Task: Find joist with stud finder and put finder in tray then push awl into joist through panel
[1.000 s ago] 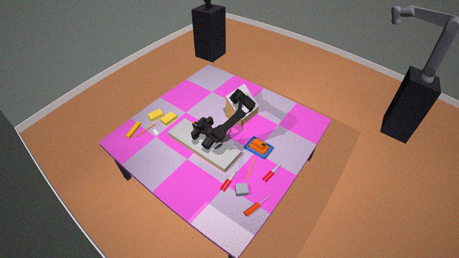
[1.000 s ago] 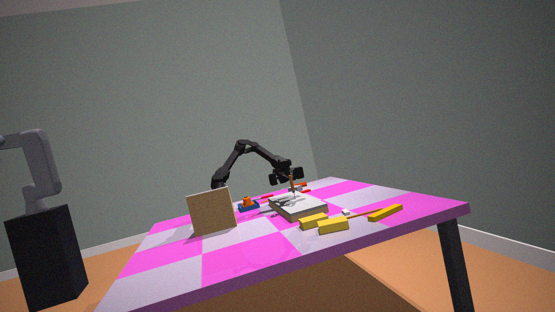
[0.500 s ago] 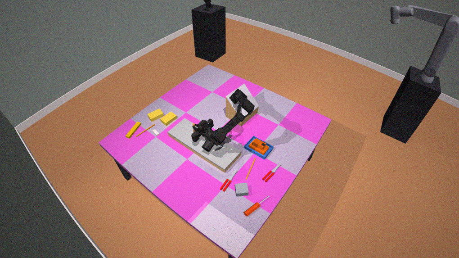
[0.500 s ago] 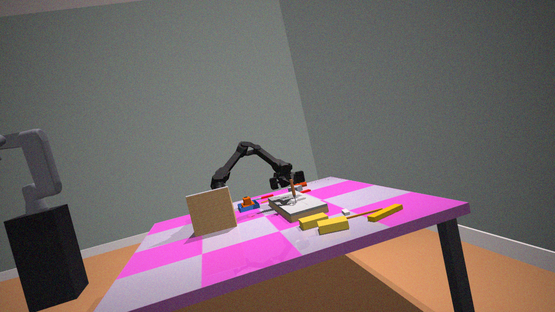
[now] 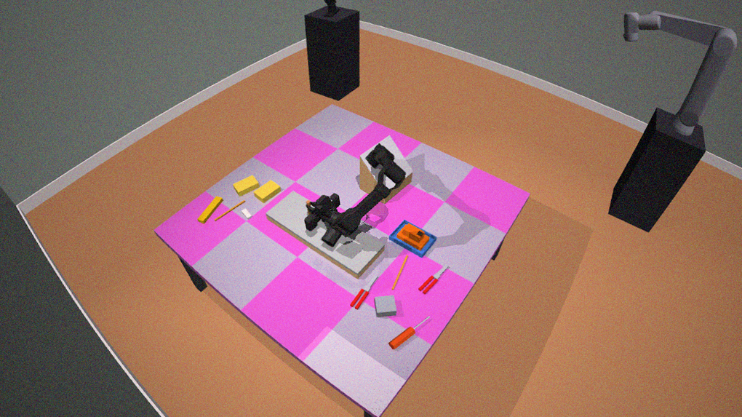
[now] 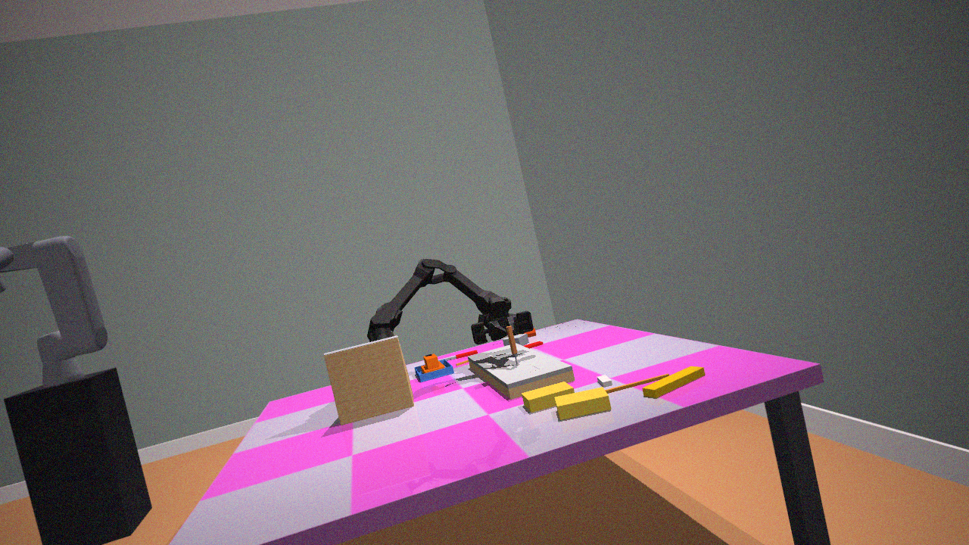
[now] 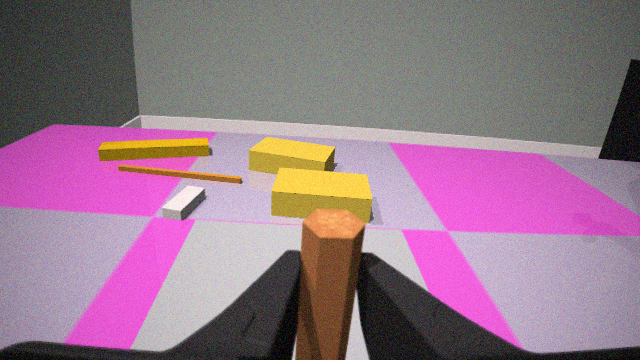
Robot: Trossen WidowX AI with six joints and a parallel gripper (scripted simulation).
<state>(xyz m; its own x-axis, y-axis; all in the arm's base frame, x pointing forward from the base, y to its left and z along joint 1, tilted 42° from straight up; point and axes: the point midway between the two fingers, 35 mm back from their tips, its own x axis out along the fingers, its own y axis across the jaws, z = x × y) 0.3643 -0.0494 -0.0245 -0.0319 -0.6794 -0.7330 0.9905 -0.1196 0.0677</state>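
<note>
My gripper [image 6: 509, 331] [image 7: 328, 264] is shut on the awl's brown handle. The awl [image 6: 512, 344] [image 7: 334, 225] stands nearly upright, point down, over the far part of the pale floor panel [image 5: 362, 264] [image 6: 542, 372] [image 7: 215, 260]. In the exterior view its tip is at or just above the panel top; contact is not clear. The arm hides most of the awl in the top view, and the tip is out of view in the wrist view. The orange stud finder [image 5: 407, 232] [image 6: 431, 364] sits in the blue tray [image 5: 396, 239] [image 6: 424, 376]. The joist is not visible.
Yellow blocks [image 5: 267, 191] [image 7: 321, 182], a yellow bar [image 5: 209, 209] and a small white block [image 5: 246, 213] lie beyond the panel. A wooden board [image 6: 369, 379] stands near the arm base. Red-handled tools, a grey block [image 5: 385, 305] and an orange screwdriver [image 5: 402, 337] lie on the other side.
</note>
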